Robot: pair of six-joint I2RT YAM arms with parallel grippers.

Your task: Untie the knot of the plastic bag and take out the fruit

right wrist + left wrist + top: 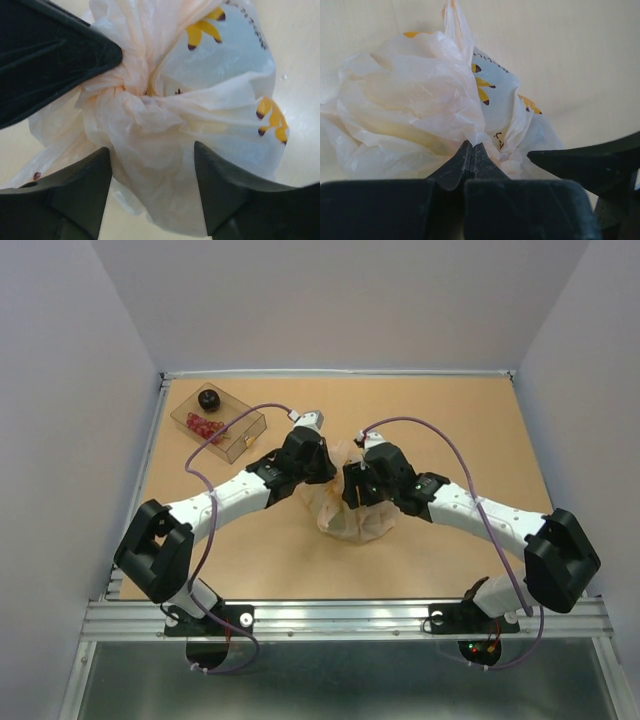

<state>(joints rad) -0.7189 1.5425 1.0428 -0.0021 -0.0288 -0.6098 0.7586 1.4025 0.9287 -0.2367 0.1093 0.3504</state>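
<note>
The plastic bag [352, 520] sits mid-table, cream-white and crinkly with yellow print [202, 27]. Its knot [140, 90] is a twisted pale-orange bunch on top, also seen in the left wrist view as the knot [512, 147]. My left gripper [471, 145] is shut, with a fold of the bag [420, 100] pinched at its tips just left of the knot. My right gripper [152, 150] is open, its fingers [100, 170] on either side of a bulge of bag plastic below the knot. Both grippers [325, 465] [357, 480] meet over the bag's top. The fruit is hidden inside the bag.
A clear rigid tray [240, 435] stands at the back left, holding a black round piece [208, 398] and red pieces [203, 426]. The right gripper's finger [580, 160] shows close beside the left one. Walls enclose the brown table [450, 430].
</note>
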